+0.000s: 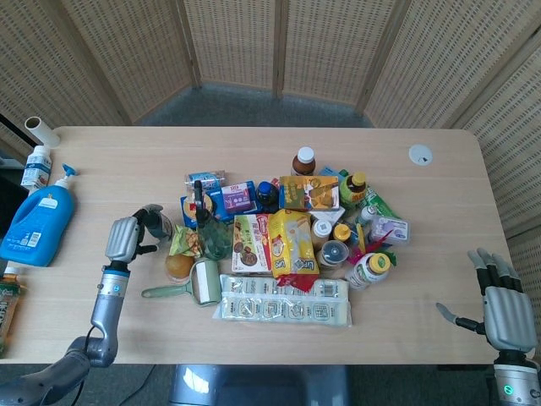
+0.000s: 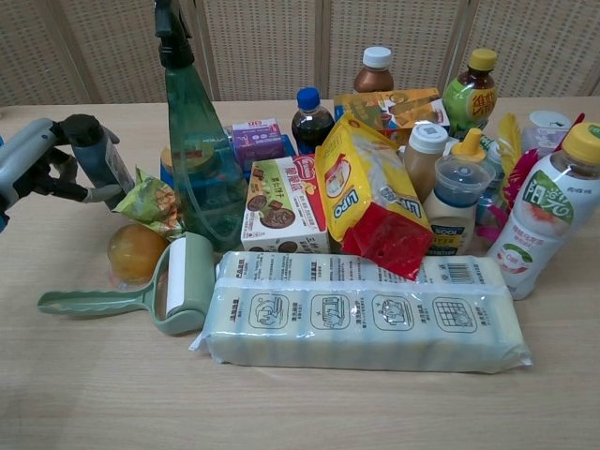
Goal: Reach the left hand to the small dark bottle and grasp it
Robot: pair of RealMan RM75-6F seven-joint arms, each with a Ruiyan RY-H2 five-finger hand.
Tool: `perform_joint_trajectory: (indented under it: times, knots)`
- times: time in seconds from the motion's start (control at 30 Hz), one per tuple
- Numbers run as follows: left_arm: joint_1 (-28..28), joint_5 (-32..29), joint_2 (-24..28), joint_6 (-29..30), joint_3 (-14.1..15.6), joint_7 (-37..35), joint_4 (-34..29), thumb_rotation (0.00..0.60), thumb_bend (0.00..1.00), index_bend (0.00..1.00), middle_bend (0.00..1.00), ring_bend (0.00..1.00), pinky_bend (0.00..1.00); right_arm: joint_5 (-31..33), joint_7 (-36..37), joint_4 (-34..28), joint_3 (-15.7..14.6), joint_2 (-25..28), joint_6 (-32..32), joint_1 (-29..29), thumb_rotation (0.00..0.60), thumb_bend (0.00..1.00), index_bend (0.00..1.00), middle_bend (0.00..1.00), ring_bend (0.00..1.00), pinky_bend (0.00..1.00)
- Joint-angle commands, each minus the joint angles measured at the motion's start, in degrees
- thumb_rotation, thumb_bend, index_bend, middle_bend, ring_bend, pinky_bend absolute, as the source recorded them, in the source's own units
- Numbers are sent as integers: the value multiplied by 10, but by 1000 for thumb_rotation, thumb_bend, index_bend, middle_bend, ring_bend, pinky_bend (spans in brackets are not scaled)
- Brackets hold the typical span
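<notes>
The small dark bottle [image 1: 157, 222] with a black cap [image 2: 82, 128] is at the left edge of the pile. My left hand [image 1: 125, 238] grips it, fingers wrapped round its body [image 2: 101, 167]. In the chest view the left hand [image 2: 33, 161] holds the bottle slightly raised and tilted, above a green snack packet [image 2: 150, 202]. My right hand [image 1: 500, 304] rests open at the table's front right corner, far from the pile, and does not show in the chest view.
A tall green spray bottle [image 2: 194, 150], an orange [image 2: 134, 251] and a green lint roller [image 2: 178, 274] sit right of the held bottle. A blue detergent jug [image 1: 38, 222] stands at the table's left edge. Snacks and bottles crowd the middle.
</notes>
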Motion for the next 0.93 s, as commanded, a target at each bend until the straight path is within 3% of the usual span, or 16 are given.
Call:
perform_joint_trajectory:
  times: [0.03,0.57,0.77,0.93]
  knots:
    - [9,5,41,34,-11,-17,-66,600,403,583,725,838,595,-1,3,2,-1,-1,0,-1,394,150,0,0,0,0]
    - [85,-33,347,111,-83,77,-538,600,380,560,703,829,576,-25,66,46,-13,-25,8,-13,395,150,0,0,0,0]
    - [108,-54,411,119,-104,60,-639,600,373,557,701,827,573,-34,81,60,-12,-33,5,-9,391,149,0,0,0,0]
    - [110,-57,426,113,-104,59,-660,600,370,556,700,827,572,-36,84,63,-12,-36,3,-8,392,148,0,0,0,0]
